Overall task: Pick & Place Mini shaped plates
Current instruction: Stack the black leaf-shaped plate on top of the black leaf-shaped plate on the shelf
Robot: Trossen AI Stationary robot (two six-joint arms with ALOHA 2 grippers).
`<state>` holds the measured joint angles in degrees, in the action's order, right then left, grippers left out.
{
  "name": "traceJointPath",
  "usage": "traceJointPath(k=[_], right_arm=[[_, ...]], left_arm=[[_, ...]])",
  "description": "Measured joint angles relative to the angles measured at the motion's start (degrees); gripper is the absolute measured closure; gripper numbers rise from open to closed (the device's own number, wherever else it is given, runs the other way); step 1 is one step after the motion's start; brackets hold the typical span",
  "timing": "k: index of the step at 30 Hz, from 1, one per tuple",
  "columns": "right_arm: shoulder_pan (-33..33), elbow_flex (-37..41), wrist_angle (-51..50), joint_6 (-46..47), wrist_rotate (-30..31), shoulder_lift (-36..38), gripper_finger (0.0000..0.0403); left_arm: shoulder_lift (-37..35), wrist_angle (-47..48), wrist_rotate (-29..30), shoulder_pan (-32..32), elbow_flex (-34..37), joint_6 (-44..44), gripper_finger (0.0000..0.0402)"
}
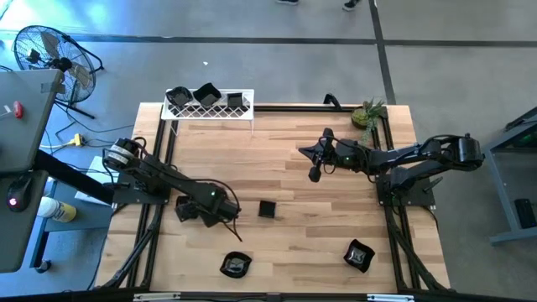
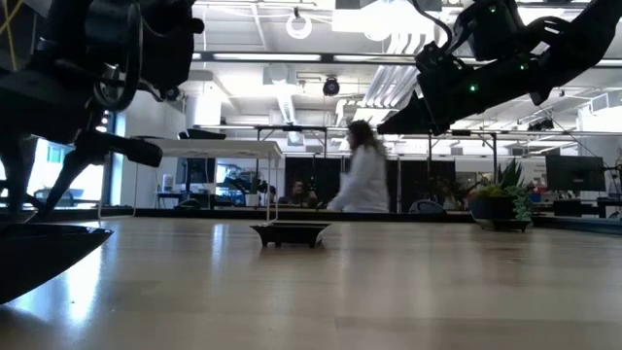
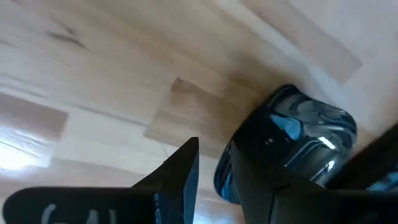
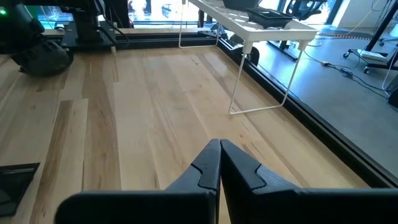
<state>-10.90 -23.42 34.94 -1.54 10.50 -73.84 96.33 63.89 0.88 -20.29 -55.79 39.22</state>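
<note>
My left gripper (image 1: 225, 216) (image 3: 214, 152) is low over the near-left part of the table, slightly open, with wood showing between its fingers. A glossy black rounded plate (image 3: 305, 134) lies just past one finger; in the high view the arm covers it. Three more black plates rest on the table: a square one (image 1: 267, 209) (image 2: 291, 233) in the middle and two wavy ones near the front edge (image 1: 236, 265) (image 1: 359, 255). Three others sit on the white wire rack (image 1: 210, 105) (image 4: 264, 25). My right gripper (image 1: 315, 172) (image 4: 219, 155) hangs shut above the centre-right, touching nothing. My left gripper has one finger (image 3: 261, 180) in front of the glossy plate's near rim (image 3: 222, 180), slanting down at it. That finger hides the place where they meet, so I cannot tell whether it touches the plate.
A small green potted plant (image 1: 367, 113) (image 2: 501, 199) stands at the far right corner. The rack stands on thin legs at the far left edge. A black frame rail borders the table. A person in white (image 2: 364, 180) is in the room beyond. Bare wood lies between the arms.
</note>
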Motion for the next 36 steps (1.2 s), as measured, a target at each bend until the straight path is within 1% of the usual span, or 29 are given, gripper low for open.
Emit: traceJointPath(k=[5,12,15,19,20,22,29,33,36], right_arm=[[0.0,0.0,0.0,0.0,0.0,0.0,0.0396],[0.0,0.0,0.0,0.0,0.0,0.0,0.0401],[0.0,0.0,0.0,0.0,0.0,0.0,0.0400],[0.0,0.0,0.0,0.0,0.0,0.0,0.0396],[0.0,0.0,0.0,0.0,0.0,0.0,0.0396],[0.0,0.0,0.0,0.0,0.0,0.0,0.0398],[0.0,0.0,0.0,0.0,0.7,0.0,0.0399],[0.0,0.0,0.0,0.0,0.7,0.0,0.0397],[0.0,0.0,0.0,0.1,0.7,0.0,0.0400]], left_arm=[[0.0,-1.2,-0.3,0.0,0.0,-0.4,0.0309],[0.0,0.2,-1.5,0.0,1.2,-0.6,0.0314],[0.0,0.8,-1.7,0.0,1.6,-0.7,0.0333],[0.0,1.1,-1.9,0.0,1.3,-0.7,0.0374],[0.0,1.4,-1.9,0.0,0.9,-0.7,0.0386],[0.0,1.6,-1.9,0.0,-0.5,-1.5,0.0397],[0.0,2.7,0.1,0.1,-6.0,-6.1,0.0400],[0.0,3.8,1.0,1.8,-9.6,-9.5,0.0400],[-0.3,6.6,1.8,3.9,-12.4,-9.6,0.0401]])
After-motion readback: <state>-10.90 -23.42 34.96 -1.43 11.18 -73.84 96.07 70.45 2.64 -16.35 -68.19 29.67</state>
